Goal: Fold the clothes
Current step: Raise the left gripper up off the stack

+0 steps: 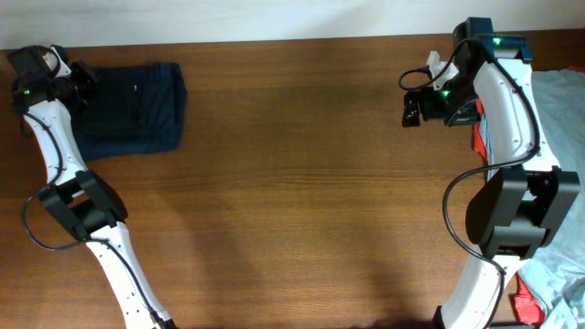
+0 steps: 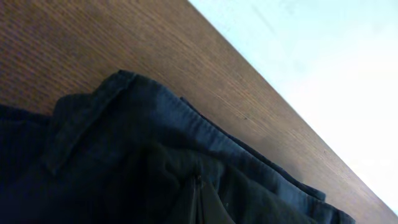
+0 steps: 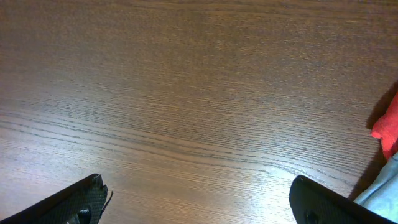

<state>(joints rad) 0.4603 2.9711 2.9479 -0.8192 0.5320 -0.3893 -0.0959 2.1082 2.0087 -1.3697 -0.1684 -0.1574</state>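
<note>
Folded navy garment point(image 1: 132, 110) left — loose clothes point(image 1: 565, 110) right

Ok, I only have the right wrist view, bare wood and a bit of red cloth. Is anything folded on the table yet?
Observer: Yes, one dark folded garment lies at the far left corner of the table.
Operator: Where's the left tool?
Observer: The left tool is at that garment's left edge, shut.
Operator: And the red cloth?
Observer: Part of a pile of red and pale blue clothes at the right edge.
</note>
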